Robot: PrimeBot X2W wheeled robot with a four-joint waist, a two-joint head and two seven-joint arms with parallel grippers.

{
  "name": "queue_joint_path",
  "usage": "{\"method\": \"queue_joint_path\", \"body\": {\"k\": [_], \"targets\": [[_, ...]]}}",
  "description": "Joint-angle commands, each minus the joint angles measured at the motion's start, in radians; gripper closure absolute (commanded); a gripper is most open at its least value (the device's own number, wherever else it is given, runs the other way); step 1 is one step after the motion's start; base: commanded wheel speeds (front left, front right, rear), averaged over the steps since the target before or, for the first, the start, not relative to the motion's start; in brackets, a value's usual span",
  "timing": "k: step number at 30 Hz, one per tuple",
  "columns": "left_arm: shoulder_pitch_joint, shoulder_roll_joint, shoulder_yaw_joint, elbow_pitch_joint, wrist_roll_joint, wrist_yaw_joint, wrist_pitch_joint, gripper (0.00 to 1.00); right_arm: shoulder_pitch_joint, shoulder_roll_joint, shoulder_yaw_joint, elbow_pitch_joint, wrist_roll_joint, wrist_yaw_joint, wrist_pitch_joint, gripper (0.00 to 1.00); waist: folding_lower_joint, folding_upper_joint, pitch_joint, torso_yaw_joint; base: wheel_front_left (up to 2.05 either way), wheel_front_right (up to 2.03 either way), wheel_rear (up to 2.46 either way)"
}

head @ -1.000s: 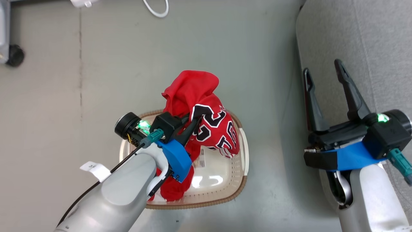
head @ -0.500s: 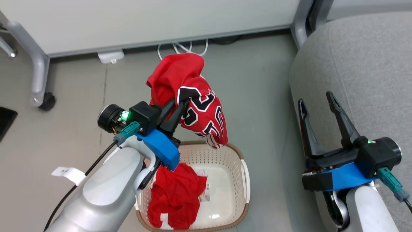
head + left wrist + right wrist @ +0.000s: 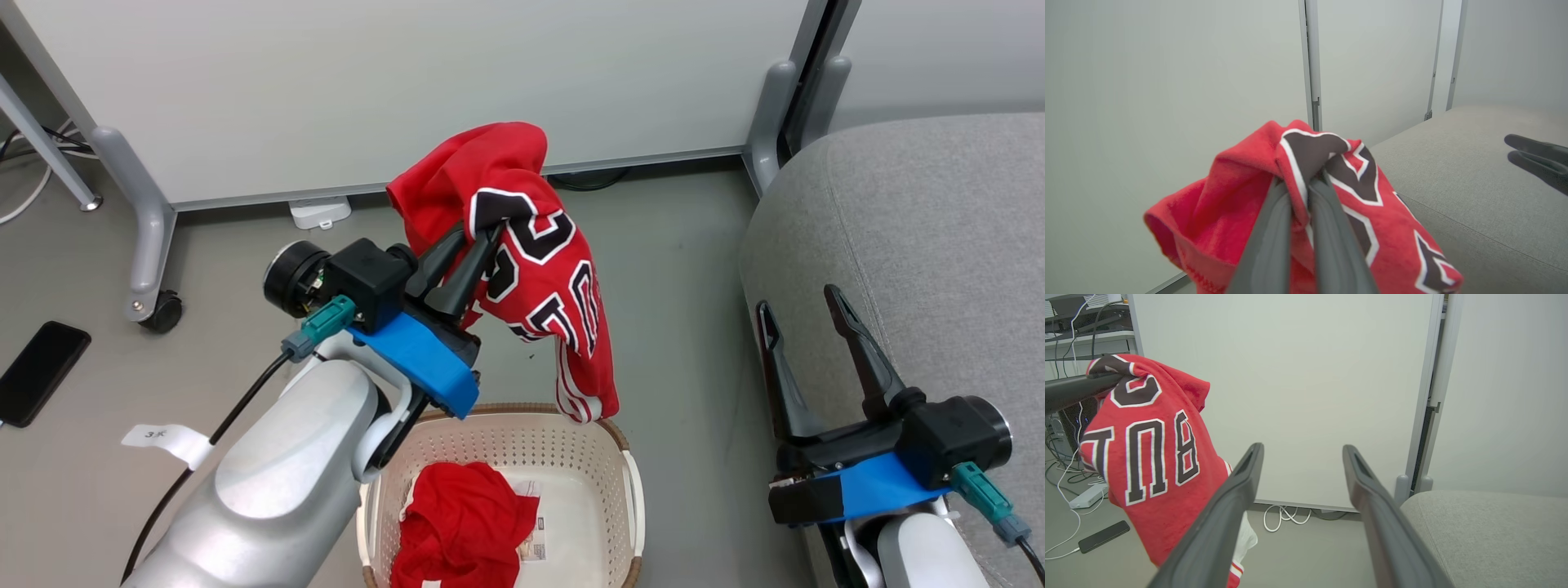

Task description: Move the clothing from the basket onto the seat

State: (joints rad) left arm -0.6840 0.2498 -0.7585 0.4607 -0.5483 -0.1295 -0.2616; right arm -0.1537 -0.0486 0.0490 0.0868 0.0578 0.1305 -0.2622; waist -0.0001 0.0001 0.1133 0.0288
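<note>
The left end effector is closed on a fold of the red jersey and holds it up in the air. Its two dark fingers press together with the cloth between them, just at one of the black-and-white numerals. The jersey hangs down from this grip in a loose bundle. Its lowest part, with the white stripes, comes down to the far rim of the basket; I cannot tell if it touches the rim.

The basket stands on the grey floor, between the left arm and the sofa. Inside the basket, at its left side, the second red garment lies crumpled on the bottom, and the label sticker shows just beside it.

The right end effector is wide open and has nothing between its fingers. It hovers at the left edge of the sofa, and its fingers point toward the white panel behind the basket.

A black phone lies on the floor at the left, well apart from the basket.
</note>
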Motion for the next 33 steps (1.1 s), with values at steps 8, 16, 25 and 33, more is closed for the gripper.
{"method": "queue_joint_path", "body": {"k": [8, 16, 25, 33], "targets": [[-0.03, -0.014, -0.014, -0.006, -0.015, -0.001, -0.005, 1.0, 0.027, -0.003, 0.028, -0.003, 0.002, 0.0, -0.004, 0.0, 0.0001, -0.0001, -0.006, 0.004, 0.0, 0.0, 0.0], [-0.05, -0.022, -0.017, -0.004, -0.011, -0.001, -0.005, 1.0, 0.037, -0.003, 0.106, 0.007, -0.023, 0.0, -0.004, 0.0, 0.0001, -0.0001, 0.002, 0.007, 0.0, 0.0, 0.0], [-0.084, -0.045, -0.031, -0.007, -0.01, -0.001, -0.005, 1.0, -0.024, -0.003, 0.197, 0.065, -0.065, 0.0, -0.004, 0.0, 0.0001, -0.0001, 0.027, 0.031, 0.0, 0.0, 0.0], [-0.106, -0.068, -0.066, -0.004, -0.012, -0.001, -0.005, 1.0, -0.144, -0.003, 0.227, 0.171, -0.133, 0.0, -0.004, 0.0, 0.0001, -0.0001, 0.045, 0.049, 0.0, 0.0, 0.0]]}}
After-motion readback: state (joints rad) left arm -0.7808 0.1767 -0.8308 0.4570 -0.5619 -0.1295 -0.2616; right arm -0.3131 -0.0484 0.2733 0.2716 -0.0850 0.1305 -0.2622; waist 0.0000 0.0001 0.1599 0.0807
